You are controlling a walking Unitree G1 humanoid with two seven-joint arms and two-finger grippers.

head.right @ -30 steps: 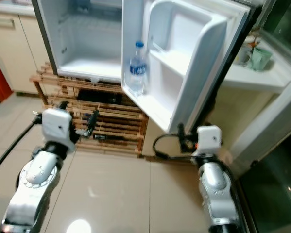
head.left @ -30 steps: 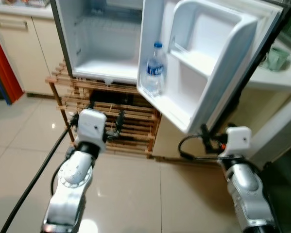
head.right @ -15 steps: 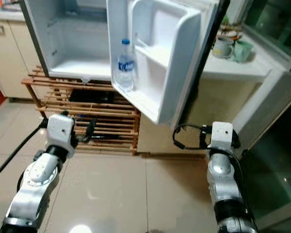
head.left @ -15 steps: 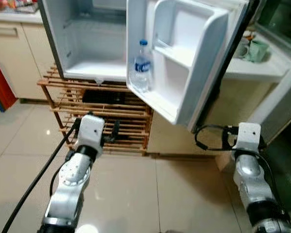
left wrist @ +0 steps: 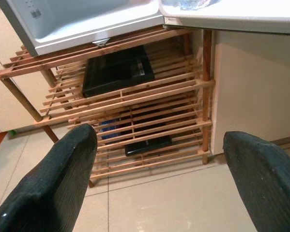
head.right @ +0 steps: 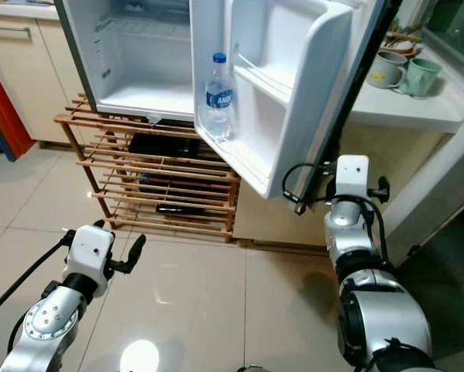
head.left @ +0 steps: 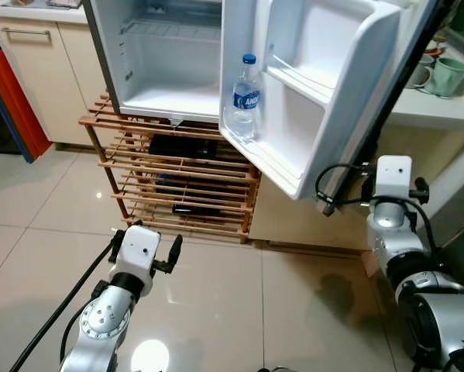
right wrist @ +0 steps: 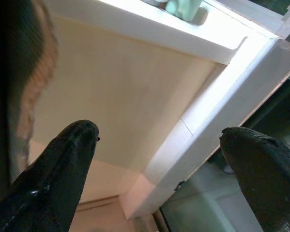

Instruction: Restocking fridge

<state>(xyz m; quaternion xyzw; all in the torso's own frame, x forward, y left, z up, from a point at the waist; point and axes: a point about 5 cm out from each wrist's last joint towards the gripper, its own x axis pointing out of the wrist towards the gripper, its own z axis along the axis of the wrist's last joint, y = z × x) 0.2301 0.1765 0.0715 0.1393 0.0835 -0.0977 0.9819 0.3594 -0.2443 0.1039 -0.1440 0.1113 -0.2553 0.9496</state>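
A small white fridge point(head.left: 170, 91) stands open on a wooden rack point(head.left: 187, 172), its inside bare. Its door point(head.left: 354, 93) swings out to the right. A clear water bottle point(head.left: 246, 96) with a blue cap and label stands upright in the door's lower shelf. My left gripper point(head.left: 146, 237) hangs low over the floor tiles in front of the rack, open, with nothing between its fingers point(left wrist: 62, 179). My right gripper point(right wrist: 157, 145) is raised beside the door's outer edge, open and holding nothing; it faces the cream counter front.
Black flat items point(left wrist: 116, 72) lie on the rack's shelves. Two mugs point(head.left: 447, 75) stand on a white counter point(head.left: 433, 116) at the right. A cream cabinet point(head.left: 46, 70) and a red panel point(head.left: 15, 101) are at the left. A black cable point(head.left: 53, 310) runs back from my left gripper along the arm.
The whole view has shifted, so the camera moved. My left gripper now sits lower, over the tiles rather than against the rack. My right gripper is closer to the door's edge.
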